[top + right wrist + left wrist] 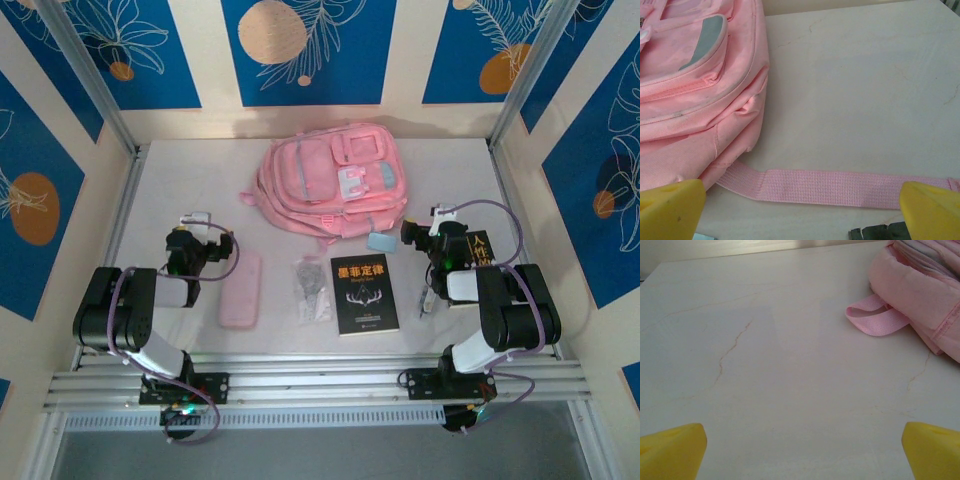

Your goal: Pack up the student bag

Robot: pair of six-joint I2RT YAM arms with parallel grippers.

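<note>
Pale tabletop [180, 180]: student bag [333, 180] lies ahead-left of right claw [800, 212], nearer than left claw [800, 452]; both spread, empty.

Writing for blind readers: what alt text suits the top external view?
A pink student bag lies at the far middle of a pale table. In front of it sit a pink pencil case, a clear packet and a black book, left to right, with a small blue item by the bag. The black left arm and right arm flank them.
</note>
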